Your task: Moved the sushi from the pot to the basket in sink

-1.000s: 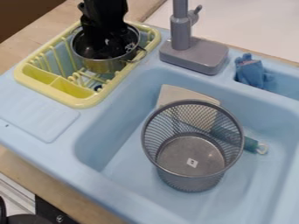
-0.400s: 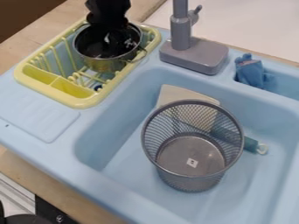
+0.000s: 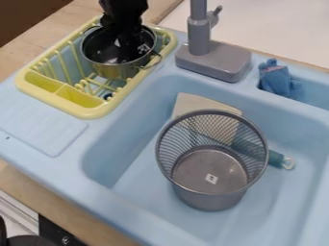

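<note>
My black gripper (image 3: 128, 42) hangs down into the metal pot (image 3: 114, 71) at the upper left, its lower part inside the rim, toward the right side of the opening. The pot rests in the yellow dish rack. No sushi can be made out inside the dark pot around the gripper. In the blue sink basin stands a grey wire-mesh basket (image 3: 213, 198), upright, with a small white label on its bottom.
The yellow rack (image 3: 95, 111) sits on the sink's left ledge. A grey faucet (image 3: 213, 60) stands between pot and basin. Behind the basket lies a whitish object (image 3: 186, 102) with a teal handle (image 3: 277, 158). A blue cloth item (image 3: 275, 79) is at upper right.
The gripper has moved slightly right within the pot, rising at first and then lowering a little. The pot has shifted slightly; the basket has stayed put.
</note>
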`<state>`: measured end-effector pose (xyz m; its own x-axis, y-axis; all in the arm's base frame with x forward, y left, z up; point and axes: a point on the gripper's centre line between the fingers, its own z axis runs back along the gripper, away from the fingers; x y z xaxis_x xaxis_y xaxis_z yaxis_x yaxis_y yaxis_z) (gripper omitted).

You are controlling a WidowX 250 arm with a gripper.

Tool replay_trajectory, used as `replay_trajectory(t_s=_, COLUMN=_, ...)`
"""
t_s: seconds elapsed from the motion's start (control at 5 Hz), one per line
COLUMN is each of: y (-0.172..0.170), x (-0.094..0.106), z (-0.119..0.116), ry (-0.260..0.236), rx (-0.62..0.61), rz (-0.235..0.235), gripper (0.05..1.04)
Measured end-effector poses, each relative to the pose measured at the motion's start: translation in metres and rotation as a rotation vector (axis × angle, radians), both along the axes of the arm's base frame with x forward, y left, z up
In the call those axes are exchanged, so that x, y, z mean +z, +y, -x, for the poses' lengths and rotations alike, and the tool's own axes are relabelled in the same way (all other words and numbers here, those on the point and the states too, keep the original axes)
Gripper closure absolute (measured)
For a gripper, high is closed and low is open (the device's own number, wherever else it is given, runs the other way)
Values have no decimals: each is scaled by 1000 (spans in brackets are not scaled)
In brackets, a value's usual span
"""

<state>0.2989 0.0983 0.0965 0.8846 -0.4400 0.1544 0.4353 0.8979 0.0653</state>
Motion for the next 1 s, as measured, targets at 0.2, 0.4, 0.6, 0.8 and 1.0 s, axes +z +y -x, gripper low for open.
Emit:
replay_trajectory(t_s=0.2, y=-5, x=2, z=12, ry=92, rx=-45, rz=12, gripper=633)
replay_trajectory(t_s=0.4, y=-3, x=30, z=7, ry=122, rx=-82, rz=-21, gripper=633)
replay_trajectory(t_s=0.6, y=-6, x=63, z=16, ry=78, rx=-104, rz=-82, gripper=633)
replay_trajectory(t_s=0.8, y=-14, x=82, z=34, ry=35, rx=-135, rz=-102, gripper=633)
replay_trajectory(t_s=1.0, y=-29, x=79, z=58, ry=59, rx=-214, rz=-103, gripper=633)
